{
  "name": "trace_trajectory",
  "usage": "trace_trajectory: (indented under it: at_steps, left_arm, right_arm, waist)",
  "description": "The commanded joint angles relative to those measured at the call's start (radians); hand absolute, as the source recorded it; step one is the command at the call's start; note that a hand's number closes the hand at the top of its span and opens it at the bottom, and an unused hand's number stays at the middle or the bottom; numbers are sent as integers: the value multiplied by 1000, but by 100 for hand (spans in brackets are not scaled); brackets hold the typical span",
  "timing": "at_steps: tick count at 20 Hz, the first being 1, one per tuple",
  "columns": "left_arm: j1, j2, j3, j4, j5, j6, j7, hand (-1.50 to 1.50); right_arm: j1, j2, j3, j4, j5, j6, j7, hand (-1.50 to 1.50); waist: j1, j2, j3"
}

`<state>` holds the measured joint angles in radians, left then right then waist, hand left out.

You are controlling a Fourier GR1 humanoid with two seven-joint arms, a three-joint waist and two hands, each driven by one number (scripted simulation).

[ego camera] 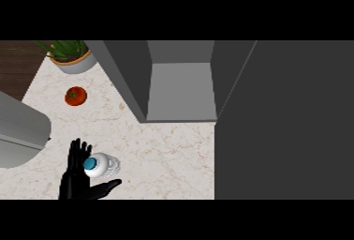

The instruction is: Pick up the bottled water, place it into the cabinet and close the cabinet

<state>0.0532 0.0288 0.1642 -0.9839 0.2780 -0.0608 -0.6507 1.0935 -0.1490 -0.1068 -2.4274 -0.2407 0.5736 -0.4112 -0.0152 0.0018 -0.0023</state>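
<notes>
The bottled water point(104, 166) stands upright on the marble counter point(166, 154) at the lower left; I look down on its blue cap and clear ribbed body. My left hand point(77, 176) is right beside it. Its straight fingers point(79, 152) run along the bottle's left side and the thumb point(109, 185) is spread out just below it, so the hand is open. The grey cabinet point(181, 89) is open at top centre, with a bare light-grey floor inside. Its dark door point(287, 122) is swung out and fills the right side. My right hand does not show.
A red tomato point(75, 95) lies on the counter at the upper left. Behind it is a potted plant point(72, 58) in a pale pot. A grey rounded appliance point(19, 131) juts in from the left edge, close to my hand.
</notes>
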Motion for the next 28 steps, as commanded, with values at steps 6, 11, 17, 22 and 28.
trace_trajectory:
  at_steps: [6,11,17,22,28]
  left_arm:
    - [-92,4,28,116,88,-146,-50,-150]
    - [-161,-3,50,252,89,-195,-151,150]
    - [-139,6,49,222,108,-218,-132,150]
    - [-175,-14,21,169,105,-192,-115,150]
    - [-227,-28,-26,181,77,-134,-170,150]
  right_arm:
    - [39,1,-68,-140,-109,14,32,-150]
    - [40,18,-31,-157,-81,20,48,-150]
    - [82,6,-89,-158,-130,68,16,-150]
    - [70,13,-91,-123,-118,72,1,-150]
    - [33,31,-61,-104,-78,62,-6,-150]
  waist:
    - [3,-2,1]
    - [0,0,0]
    - [2,-3,1]
    - [4,-3,2]
    - [3,-4,2]
